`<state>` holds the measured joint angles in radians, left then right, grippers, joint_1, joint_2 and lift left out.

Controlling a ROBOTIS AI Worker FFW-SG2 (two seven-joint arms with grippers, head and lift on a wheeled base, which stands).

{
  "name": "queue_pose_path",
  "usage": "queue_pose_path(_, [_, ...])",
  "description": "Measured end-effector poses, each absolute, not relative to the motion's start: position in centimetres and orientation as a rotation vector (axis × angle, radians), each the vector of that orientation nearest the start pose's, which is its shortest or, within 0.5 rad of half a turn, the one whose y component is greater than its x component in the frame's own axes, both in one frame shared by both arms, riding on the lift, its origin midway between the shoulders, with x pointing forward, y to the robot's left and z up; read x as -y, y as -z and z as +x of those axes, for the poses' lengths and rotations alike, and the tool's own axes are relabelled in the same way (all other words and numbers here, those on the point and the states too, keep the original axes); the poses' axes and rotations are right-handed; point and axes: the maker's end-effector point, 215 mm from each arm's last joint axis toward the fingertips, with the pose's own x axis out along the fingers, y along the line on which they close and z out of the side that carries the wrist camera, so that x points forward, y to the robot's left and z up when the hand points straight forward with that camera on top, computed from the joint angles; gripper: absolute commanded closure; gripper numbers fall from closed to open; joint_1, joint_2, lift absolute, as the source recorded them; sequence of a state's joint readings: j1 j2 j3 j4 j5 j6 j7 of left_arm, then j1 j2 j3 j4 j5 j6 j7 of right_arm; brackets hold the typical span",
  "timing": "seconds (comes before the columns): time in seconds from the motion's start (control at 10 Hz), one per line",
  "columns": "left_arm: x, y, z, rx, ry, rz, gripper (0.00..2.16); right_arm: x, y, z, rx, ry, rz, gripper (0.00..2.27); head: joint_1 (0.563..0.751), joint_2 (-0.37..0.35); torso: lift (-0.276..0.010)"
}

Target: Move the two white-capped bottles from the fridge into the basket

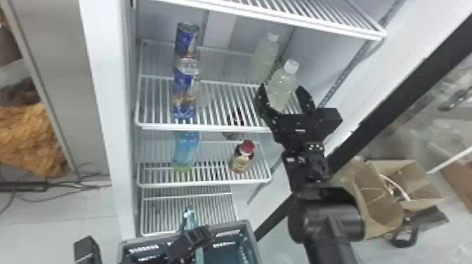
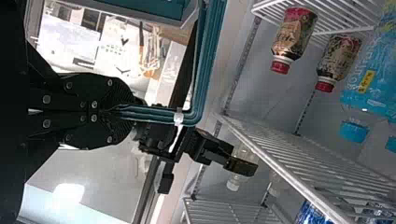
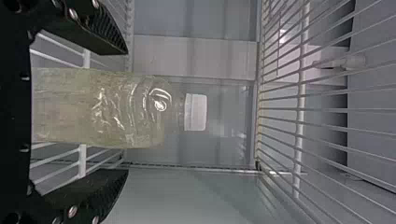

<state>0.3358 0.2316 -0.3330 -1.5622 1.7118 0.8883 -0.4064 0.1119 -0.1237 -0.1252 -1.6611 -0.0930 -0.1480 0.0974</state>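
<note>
In the head view my right gripper (image 1: 281, 87) stands open, fingers on either side of the front white-capped bottle (image 1: 282, 84), which is upright on the middle shelf. The right wrist view has this bottle (image 3: 102, 108) between the spread fingers of my right gripper (image 3: 126, 112), with a gap at each side. The second white-capped bottle (image 1: 264, 58) stands farther back. At the bottom of the head view, my left gripper (image 1: 196, 238) is over the basket (image 1: 251, 242). In the left wrist view my left gripper (image 2: 128, 112) is shut on the basket's teal handle (image 2: 205, 65).
Blue cans (image 1: 185, 91) stand at the left of the bottles' shelf (image 1: 217, 105). One shelf lower are a blue bottle (image 1: 186, 151) and a red-capped bottle (image 1: 242, 158). An upper rack (image 1: 288, 19) overhangs the bottles; the fridge's side wall (image 1: 326, 66) is to their right.
</note>
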Motion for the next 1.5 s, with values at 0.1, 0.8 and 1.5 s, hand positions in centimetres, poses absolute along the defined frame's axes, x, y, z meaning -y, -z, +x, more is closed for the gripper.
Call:
queue_pose_path(0.1, [6.2, 41.2, 26.0, -0.981, 0.906, -1.752, 1.16, 31.5, 29.9, 56.1, 0.139, 0.012, -0.054, 0.88, 0.695, -0.350, 0.000])
queue_pose_path(0.8, [6.1, 41.2, 26.2, -0.976, 0.902, -1.753, 1.16, 30.6, 27.9, 55.1, 0.177, -0.004, -0.005, 1.00, 0.695, -0.350, 0.000])
queue_pose_path(1.5, [6.0, 41.2, 26.4, -0.974, 0.906, -1.749, 1.16, 26.6, 24.8, 46.4, 0.092, -0.095, 0.088, 1.00, 0.695, -0.350, 0.000])
